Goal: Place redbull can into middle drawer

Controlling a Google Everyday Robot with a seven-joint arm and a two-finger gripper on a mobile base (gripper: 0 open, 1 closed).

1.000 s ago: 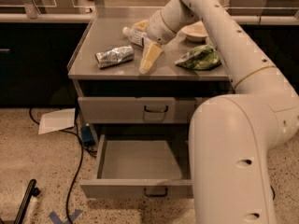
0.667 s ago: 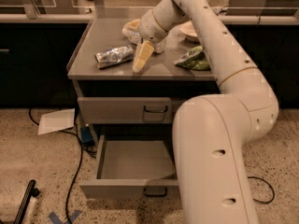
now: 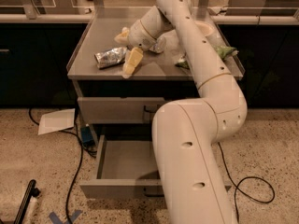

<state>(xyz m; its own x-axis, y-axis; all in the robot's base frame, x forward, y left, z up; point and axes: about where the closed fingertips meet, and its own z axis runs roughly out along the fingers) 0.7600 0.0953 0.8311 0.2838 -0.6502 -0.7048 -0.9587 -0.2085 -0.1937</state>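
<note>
The robot's own arm blocks the right half of the pulled-out middle drawer (image 3: 122, 164). Above the worktop (image 3: 91, 41), the claw (image 3: 127, 48) is spread and holds nothing, one finger (image 3: 132, 62) just beside the redbull can (image 3: 110, 58), which lies on its side.

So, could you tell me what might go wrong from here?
The can lies on its side right beside the gripper, so a nudge could roll it towards the table edge. The arm also covers part of the open drawer, so the drop-off may be cramped.
</note>
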